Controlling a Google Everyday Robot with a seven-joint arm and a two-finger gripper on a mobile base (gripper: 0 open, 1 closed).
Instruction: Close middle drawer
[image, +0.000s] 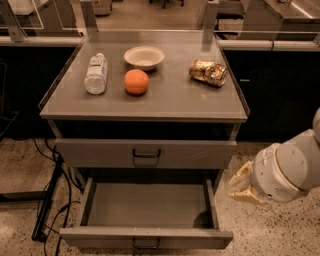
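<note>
Middle drawer (145, 206) stood pulled fully out, long axis left-right, its front low and left of the pincer (240, 184), which hung just off its right wall; pincer spread or pressed together: couldn't tell.

My middle drawer (147, 206) stands pulled far out of the cabinet, wide open. It is wide, shallow and made of grey metal, with low side walls and a flat bare floor. A dark shadow sits along its right wall. Its plain flat front faces me at the bottom of the view. A small dark loop handle (146, 244) sits at the middle of that front, just above the lower edge. My pincer (241, 183) hangs outside the drawer, just beside its right wall, and I cannot tell whether it touches.
</note>
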